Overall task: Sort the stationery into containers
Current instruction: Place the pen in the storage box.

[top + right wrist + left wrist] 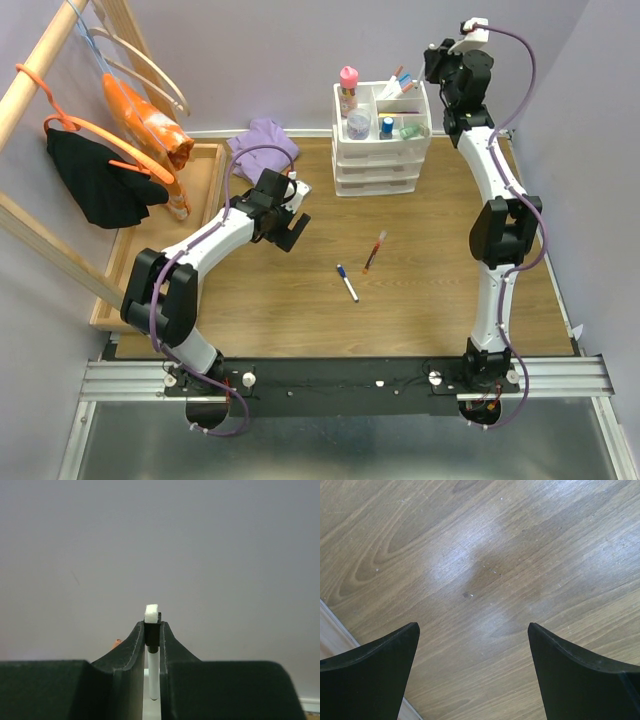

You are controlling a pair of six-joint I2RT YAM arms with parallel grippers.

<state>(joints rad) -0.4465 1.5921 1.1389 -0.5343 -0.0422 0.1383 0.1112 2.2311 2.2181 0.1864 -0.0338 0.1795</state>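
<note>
While the right end effector pinches a thin white marker upright between narrow jaws, its white top poking above the fingertips, the left end effector hangs wide open over bare desk. To the right of the left end effector lie a blue-capped marker and a red-tipped marker. The white drawer unit stands just beside the right end effector.

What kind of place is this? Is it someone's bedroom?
Probably a robot practice booth, not a bedroom. The left arm and right arm are bolted to a metal rail at a wooden table, plain walls box it in, and the clothes hangers and white drawer unit look like props.
</note>
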